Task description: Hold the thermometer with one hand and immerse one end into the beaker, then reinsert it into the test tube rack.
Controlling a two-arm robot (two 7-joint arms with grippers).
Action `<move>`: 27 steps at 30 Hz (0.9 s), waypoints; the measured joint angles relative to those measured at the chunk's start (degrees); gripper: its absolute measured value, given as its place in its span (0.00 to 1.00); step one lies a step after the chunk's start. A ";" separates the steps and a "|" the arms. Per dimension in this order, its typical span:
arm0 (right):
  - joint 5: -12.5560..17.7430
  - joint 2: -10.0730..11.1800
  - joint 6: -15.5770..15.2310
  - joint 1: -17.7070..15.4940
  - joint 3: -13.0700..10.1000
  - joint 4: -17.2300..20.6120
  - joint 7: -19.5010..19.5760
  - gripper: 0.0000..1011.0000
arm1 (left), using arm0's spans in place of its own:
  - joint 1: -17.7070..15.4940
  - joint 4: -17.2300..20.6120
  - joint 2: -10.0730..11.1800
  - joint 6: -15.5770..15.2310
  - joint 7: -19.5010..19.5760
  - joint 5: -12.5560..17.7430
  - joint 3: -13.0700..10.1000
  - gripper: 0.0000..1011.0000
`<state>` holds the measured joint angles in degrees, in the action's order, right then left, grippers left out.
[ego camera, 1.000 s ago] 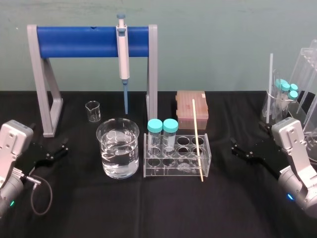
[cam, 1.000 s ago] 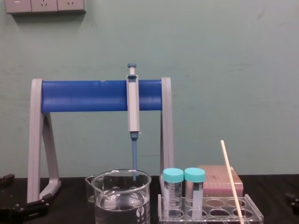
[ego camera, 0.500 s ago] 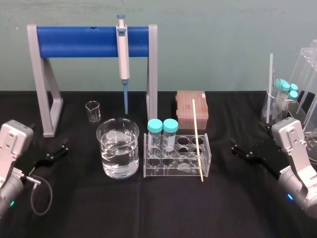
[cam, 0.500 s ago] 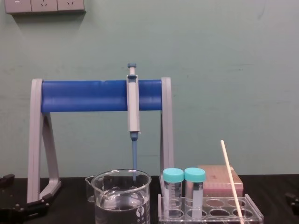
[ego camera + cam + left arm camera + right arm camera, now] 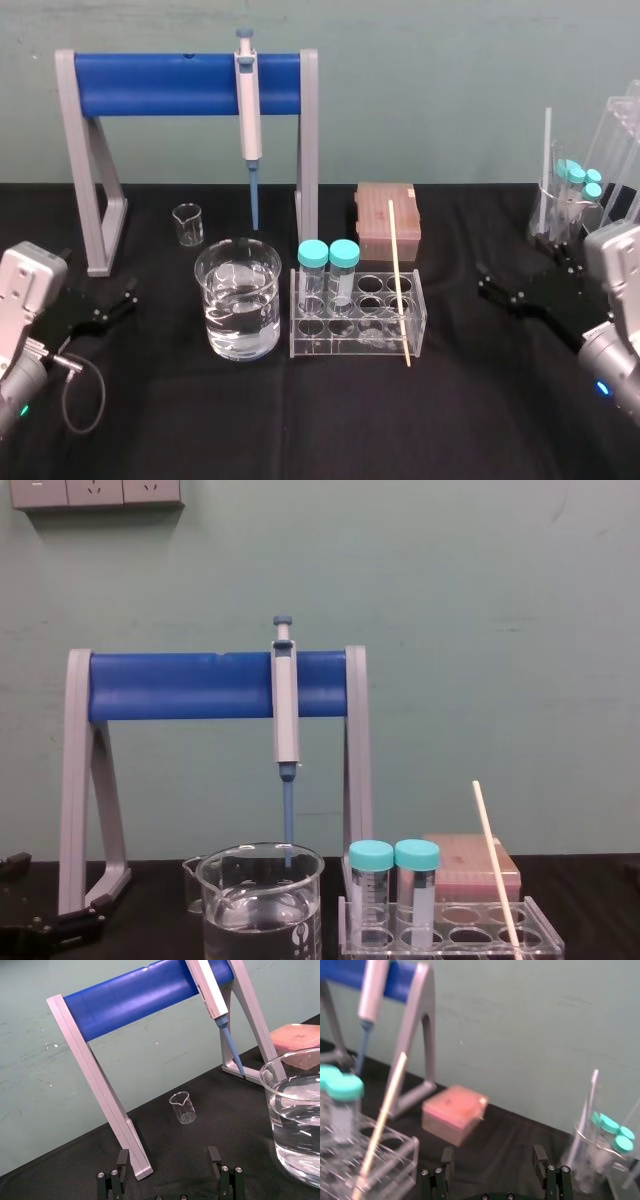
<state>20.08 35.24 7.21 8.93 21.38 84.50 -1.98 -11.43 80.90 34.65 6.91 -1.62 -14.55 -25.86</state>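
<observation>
The thermometer [image 5: 399, 280] is a thin cream rod that stands leaning in a right-hand hole of the clear test tube rack [image 5: 340, 346]. The chest view shows the thermometer [image 5: 497, 870] rising above the rack [image 5: 545, 937]. The large beaker [image 5: 238, 300] holds water and stands just left of the rack. My right gripper [image 5: 505, 285] hovers open and empty to the right of the rack. In its wrist view the thermometer [image 5: 380, 1120] is off to the left. My left gripper [image 5: 115, 300] rests open at the far left, and its wrist view [image 5: 168, 1160] shows the beaker [image 5: 295, 1125] off to one side.
A grey-and-blue pipette [image 5: 247, 110] hangs on the blue-barred stand [image 5: 160, 82] behind the beaker. A small beaker [image 5: 187, 224] and a pink tip box [image 5: 386, 208] sit farther back. Two teal-capped tubes [image 5: 328, 270] stand in the rack. Glassware with capped tubes [image 5: 575, 190] crowds the right edge.
My right arm has risen slightly, its gripper still open. The left arm and the table's things have not moved.
</observation>
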 joint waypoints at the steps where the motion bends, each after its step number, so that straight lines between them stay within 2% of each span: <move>1: 1.11 0.07 -0.20 -0.15 -0.43 0.49 -0.79 0.99 | 0.00 0.00 0.00 0.00 0.00 0.00 0.00 0.99; 2: 2.31 0.12 -0.65 -0.28 -0.87 1.00 -1.84 0.99 | 0.00 0.00 0.00 0.00 0.00 0.00 0.00 0.99; 5: 8.82 0.44 -4.10 -0.53 -2.85 3.74 -7.51 0.99 | 0.00 0.00 0.00 0.00 0.00 0.00 0.00 0.99; 9: 12.36 0.62 -7.25 -0.02 -3.61 5.48 -11.23 0.99 | 0.00 0.00 0.00 0.00 0.00 0.00 0.00 0.99; 10: 14.11 0.61 -9.65 0.69 -3.79 6.28 -13.27 0.99 | 0.00 0.00 0.00 0.00 0.00 0.00 0.00 0.99; 11: 14.11 0.61 -9.65 0.69 -3.79 6.28 -13.27 0.99 | 0.00 0.00 0.00 0.00 0.00 0.00 0.00 0.99; 18: 18.37 -1.47 -18.36 4.33 -3.94 6.46 -16.42 0.99 | 0.00 0.00 0.00 0.00 0.00 0.00 0.00 0.99; 22: 20.33 -2.75 -21.88 6.39 -3.34 5.34 -17.35 0.99 | 0.00 0.00 0.00 0.00 0.00 0.00 0.00 0.99; 27: 21.56 -4.00 -23.79 8.72 -1.94 3.58 -17.98 0.99 | 0.00 0.00 0.00 0.00 0.00 0.00 0.00 0.99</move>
<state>41.64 31.25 -16.58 17.64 19.43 88.08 -19.96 -11.43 80.90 34.65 6.91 -1.62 -14.55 -25.86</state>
